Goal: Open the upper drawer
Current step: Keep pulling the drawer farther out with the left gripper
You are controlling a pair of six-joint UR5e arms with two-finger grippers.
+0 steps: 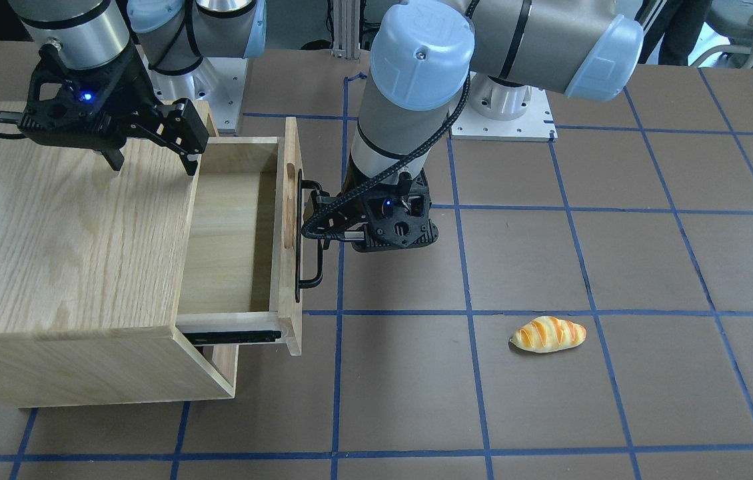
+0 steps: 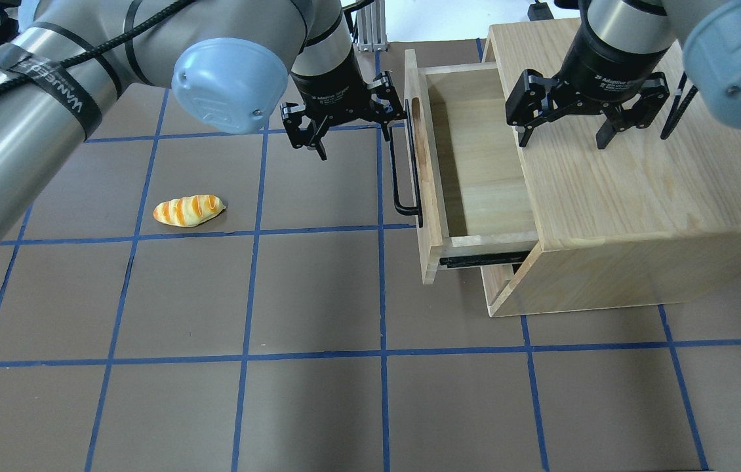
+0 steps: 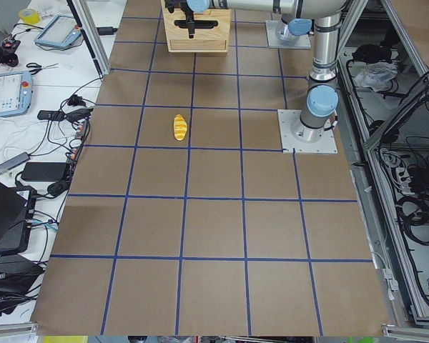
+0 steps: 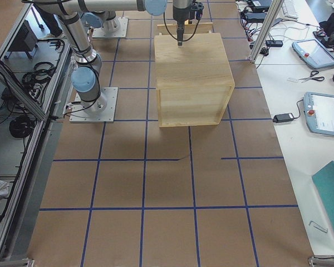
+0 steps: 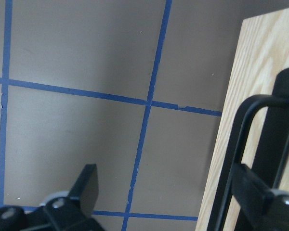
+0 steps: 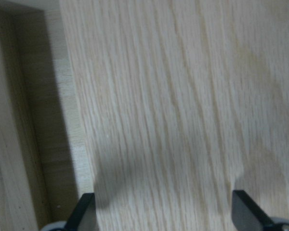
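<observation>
Upper drawer: stands well out of the cabinet, with its floor in plain view and its front panel toward the open table.
Left gripper: jaws spread wide and clamped on nothing.
Left fingers: in the wrist view one finger sits tucked behind the black handle, between the bar and the oak front. The other finger hangs over bare table.
Why so held: this looks like a hook rather than a pinch. A single finger behind the bar is enough to draw the front outward along the slides.
Handle contact: the hooked finger appears to touch the bar near its upper end, though I cannot be certain.
Right gripper: also wide open and holding nothing, with its tips pointed down at the cabinet's top near the edge above the drawer.
Right gripper's purpose: probably bracing the cabinet so it does not slide with the pull. Whether the tips actually press on the wood cannot be told.
Slot: cut in the front panel, just beside the handle's upper mount.
Slide rail: a dark strip exposed along the drawer's side, which shows how far the drawer is extended.
Task progress: judged largely done.
Bread roll: lies well apart on the table and plays no part.
</observation>
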